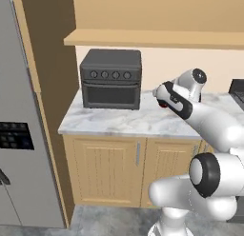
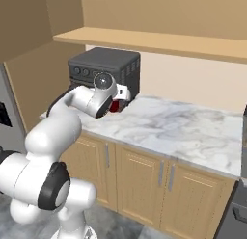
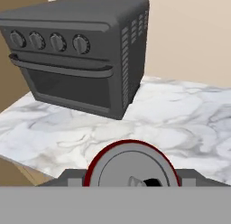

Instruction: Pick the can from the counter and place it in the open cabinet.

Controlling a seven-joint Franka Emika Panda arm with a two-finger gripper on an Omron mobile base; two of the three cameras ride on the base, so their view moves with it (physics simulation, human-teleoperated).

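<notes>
The red can, with its silvery top, fills the bottom centre of the hand view, and a dark finger tip presses each side of it. My gripper is shut on the can. From the base views the gripper hovers low over the white marble counter, just right of the toaster oven. Only a sliver of the can shows red under the hand. I cannot tell whether it touches the counter. The tan cabinet floor runs overhead.
A dark grey toaster oven stands at the counter's left end, close to the gripper. A steel fridge flanks the left. Panelled base cabinets sit below. Bare marble stretches to the right.
</notes>
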